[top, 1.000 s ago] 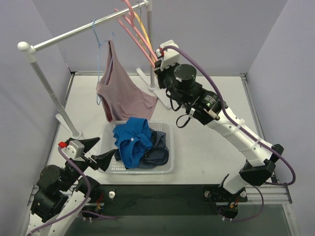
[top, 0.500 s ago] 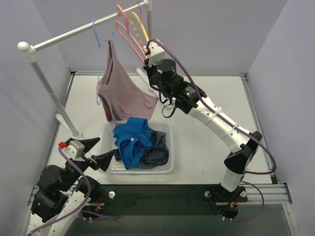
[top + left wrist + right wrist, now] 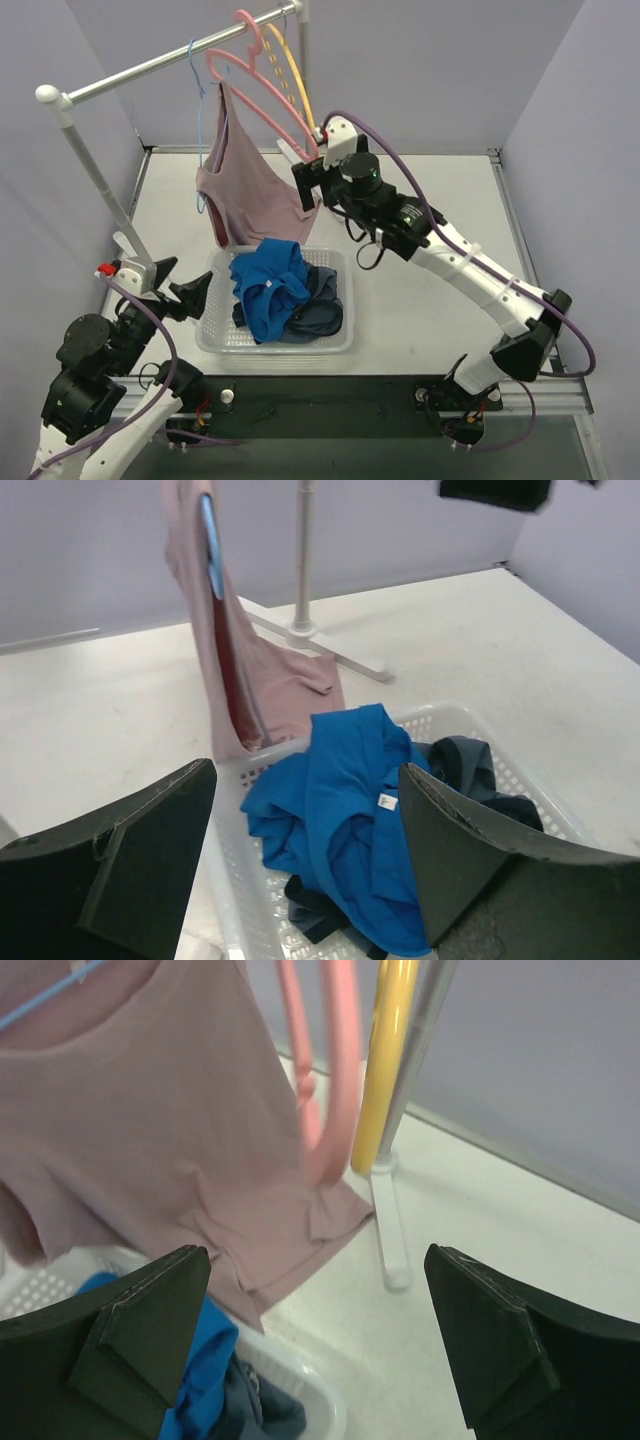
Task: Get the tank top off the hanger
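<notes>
A dusty-pink tank top hangs from a thin blue hanger on the rail, its hem drooping onto the back rim of the white basket. In the right wrist view the tank top fills the upper left, with the blue hanger at its neck. My right gripper hovers just right of the hem, open and empty. My left gripper is open at the basket's left side. In its own view, that gripper faces the tank top and hanger.
An empty pink hanger and a yellow one hang on the rail beside the tank top, close in front of my right wrist. The basket holds a blue shirt over dark clothes. Rack feet lie on the table.
My right gripper has gone from shut to open and dropped from the pink hangers to the tank top's hem. The pink and yellow hangers swung. My left arm shifted left, jaws slightly narrower.
</notes>
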You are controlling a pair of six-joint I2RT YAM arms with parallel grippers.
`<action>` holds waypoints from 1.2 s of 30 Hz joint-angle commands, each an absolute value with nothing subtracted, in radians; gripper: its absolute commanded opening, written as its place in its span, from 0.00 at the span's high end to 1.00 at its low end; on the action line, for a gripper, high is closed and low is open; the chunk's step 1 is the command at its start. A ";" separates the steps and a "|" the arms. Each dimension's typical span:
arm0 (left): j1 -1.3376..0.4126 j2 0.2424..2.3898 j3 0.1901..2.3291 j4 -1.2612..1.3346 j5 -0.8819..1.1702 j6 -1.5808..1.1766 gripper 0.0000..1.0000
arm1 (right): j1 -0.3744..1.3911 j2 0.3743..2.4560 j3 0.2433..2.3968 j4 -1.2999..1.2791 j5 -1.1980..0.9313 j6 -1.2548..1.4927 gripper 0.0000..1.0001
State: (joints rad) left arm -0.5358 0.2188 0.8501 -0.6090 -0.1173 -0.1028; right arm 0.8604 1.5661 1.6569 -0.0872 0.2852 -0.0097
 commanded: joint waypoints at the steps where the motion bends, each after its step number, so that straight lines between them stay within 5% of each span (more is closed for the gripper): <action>1: -0.537 0.300 0.981 -0.537 -0.250 -0.022 0.16 | 0.897 1.334 1.499 -0.078 0.252 0.063 0.05; 15: -0.531 0.942 1.396 -0.373 -0.374 0.029 0.26 | 1.077 0.804 0.957 -0.161 0.258 0.248 0.12; 22: -0.523 1.199 1.610 -0.393 -0.454 0.057 0.45 | 1.080 0.710 0.933 -0.199 0.262 0.271 0.13; 36: -0.505 1.308 1.715 -0.439 -0.457 0.081 0.43 | 1.080 0.712 0.927 -0.219 0.275 0.255 0.12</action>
